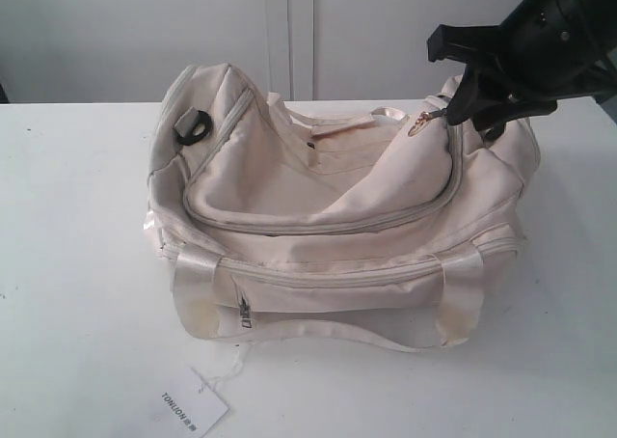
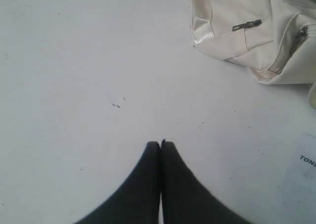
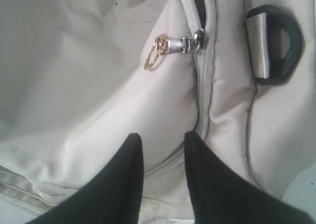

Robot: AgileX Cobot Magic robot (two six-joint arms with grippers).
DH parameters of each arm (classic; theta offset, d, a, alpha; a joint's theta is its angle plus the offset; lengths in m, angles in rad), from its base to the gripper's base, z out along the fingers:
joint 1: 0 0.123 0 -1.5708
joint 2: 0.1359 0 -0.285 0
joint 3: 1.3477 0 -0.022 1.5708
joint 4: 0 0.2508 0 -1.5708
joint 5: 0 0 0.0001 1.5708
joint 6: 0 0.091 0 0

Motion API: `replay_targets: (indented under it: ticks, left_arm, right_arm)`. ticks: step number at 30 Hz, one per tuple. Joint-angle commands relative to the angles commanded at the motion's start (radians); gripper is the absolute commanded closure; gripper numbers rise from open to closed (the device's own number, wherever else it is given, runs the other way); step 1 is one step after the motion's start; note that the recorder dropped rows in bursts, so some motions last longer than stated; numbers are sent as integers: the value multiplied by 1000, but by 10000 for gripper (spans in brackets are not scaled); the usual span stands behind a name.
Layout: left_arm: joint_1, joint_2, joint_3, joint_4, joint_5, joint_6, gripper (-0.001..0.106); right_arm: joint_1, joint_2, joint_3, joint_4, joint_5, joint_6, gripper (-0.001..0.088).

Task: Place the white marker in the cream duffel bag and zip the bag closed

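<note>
The cream duffel bag (image 1: pixel 318 197) lies on the white table (image 1: pixel 77 264), its top flap sagging. Its grey top zipper runs shut along the front up to the gold zipper pull (image 1: pixel 421 122) at the far right end. My right gripper (image 1: pixel 474 120) hovers open just above that end of the bag. In the right wrist view my right gripper (image 3: pixel 163 137) straddles the zipper line, and the gold zipper pull (image 3: pixel 154 52) lies ahead of the tips, untouched. My left gripper (image 2: pixel 161 144) is shut and empty over bare table, apart from the bag (image 2: pixel 247 31). The white marker is out of view.
A white paper tag (image 1: pixel 193 407) with black letters lies on the table in front of the bag, and is also seen in the left wrist view, tag (image 2: pixel 306 160). Black strap rings sit at the bag's left end (image 1: pixel 193 127) and right end (image 3: pixel 279 44).
</note>
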Motion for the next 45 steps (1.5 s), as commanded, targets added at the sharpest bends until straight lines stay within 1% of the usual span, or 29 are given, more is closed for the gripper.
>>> replay_targets:
  ticks: [1, 3, 6, 9, 12, 14, 45]
  left_arm:
    - [0, -26, 26, 2, -9, 0, 1053]
    - [0, -61, 56, 12, -65, 0, 1053]
    - [0, -68, 108, 22, -148, 0, 1053]
    - [0, -68, 142, 22, -152, 0, 1053]
    - [0, -68, 202, 22, -154, 0, 1053]
    - [0, -68, 225, 22, -152, 0, 1053]
    - [0, -68, 225, 22, -157, 0, 1053]
  right_arm:
    - [0, 0, 0, 0, 0, 0, 586]
    - [0, 0, 0, 0, 0, 0, 586]
    - [0, 0, 0, 0, 0, 0, 586]
    - [0, 3, 0, 0, -7, 0, 586]
    - [0, 3, 0, 0, -7, 0, 586]
    - [0, 3, 0, 0, -7, 0, 586]
    - [0, 3, 0, 0, -7, 0, 586]
